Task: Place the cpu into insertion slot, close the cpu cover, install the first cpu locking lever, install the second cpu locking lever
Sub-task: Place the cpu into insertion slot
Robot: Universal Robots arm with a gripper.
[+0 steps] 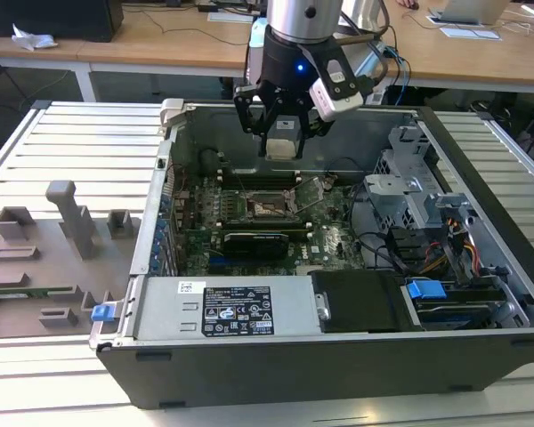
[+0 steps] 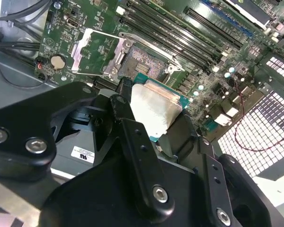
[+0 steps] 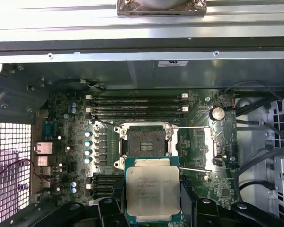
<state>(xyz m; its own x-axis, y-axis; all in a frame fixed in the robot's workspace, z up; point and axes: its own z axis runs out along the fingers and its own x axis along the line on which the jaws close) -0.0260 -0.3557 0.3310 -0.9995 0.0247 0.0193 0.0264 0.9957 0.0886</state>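
The gripper (image 1: 281,133) was clamped on the cpu (image 3: 153,191), fingers pinching the chip by two opposite edges, metal top facing the first wrist view. And it hung high, folks: in the exterior view the tool hovered over the open computer case (image 1: 338,356), well above the green motherboard (image 3: 199,109), so the chip touched nothing but the fingers. Below it the insertion slot (image 3: 144,142) sat bare, its greyish pin field exposed inside the black rim, with no chip in it. In the first wrist view the chip's edge lined up near the socket but was not squarely over it. Beside the socket the cpu cover (image 2: 79,51) lay swung wide open, its silver frame flat against the board with green showing through its window. Thin wire levers (image 3: 194,127) ran along that side and looked unlatched, though how they sat was hard to tell exactly. The long black memory slots (image 3: 137,106) lay just beyond the socket. By my reading the chip was picked up and carried in, and that was all: seating it, shutting the cover and fastening both levers were all left to do.
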